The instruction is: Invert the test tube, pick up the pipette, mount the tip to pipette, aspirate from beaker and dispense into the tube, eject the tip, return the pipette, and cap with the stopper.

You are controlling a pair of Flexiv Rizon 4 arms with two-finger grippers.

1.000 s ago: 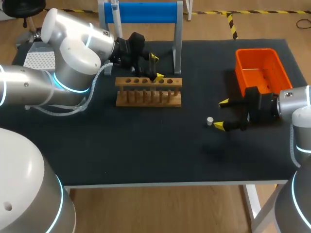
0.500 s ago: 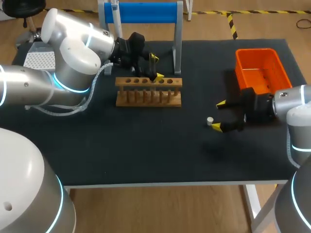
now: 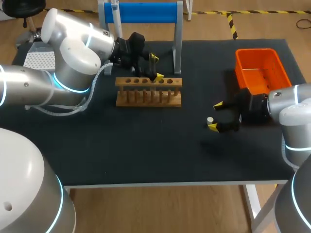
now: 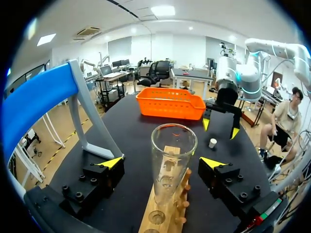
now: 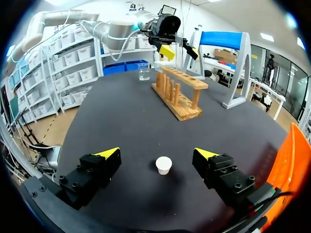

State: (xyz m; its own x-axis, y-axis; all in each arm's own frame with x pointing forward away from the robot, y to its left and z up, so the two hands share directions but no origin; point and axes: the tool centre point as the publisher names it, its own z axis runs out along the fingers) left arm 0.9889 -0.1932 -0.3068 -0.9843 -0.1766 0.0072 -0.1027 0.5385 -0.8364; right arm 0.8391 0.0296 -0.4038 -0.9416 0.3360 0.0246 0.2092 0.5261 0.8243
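Capping step, as judged from the layout: the tube stands ready and only its closure lies loose. The black desk (image 3: 146, 145) has a matte, even surface that should give a small part no tendency to roll. The left arm (image 3: 73, 63) comes in over the far left of the desk; the right arm (image 3: 296, 116) comes in low from the right edge. A blue-topped stand (image 3: 141, 12) rises at the far edge, and an orange basket (image 3: 260, 68) sits at the far right. The wooden test tube rack (image 3: 148, 91) lies just in front of the stand. The left end effector (image 3: 156, 67) hangs over the rack's right portion, its fingers wide, one on either side of the glass test tube (image 4: 172, 165) and touching neither side. The tube stands upright in the rack, mouth up and uncapped; whether it holds liquid cannot be told. The right end effector (image 3: 215, 116) is wide too, low over the desk, well apart from the rack. The white stopper (image 5: 164, 165) stands on the desk between its fingers, untouched in the right wrist view. A glass beaker (image 5: 143, 72) stands beyond the rack. The next move probably calls for closing squarely on the stopper, lifting it, and carrying it to the tube's mouth.
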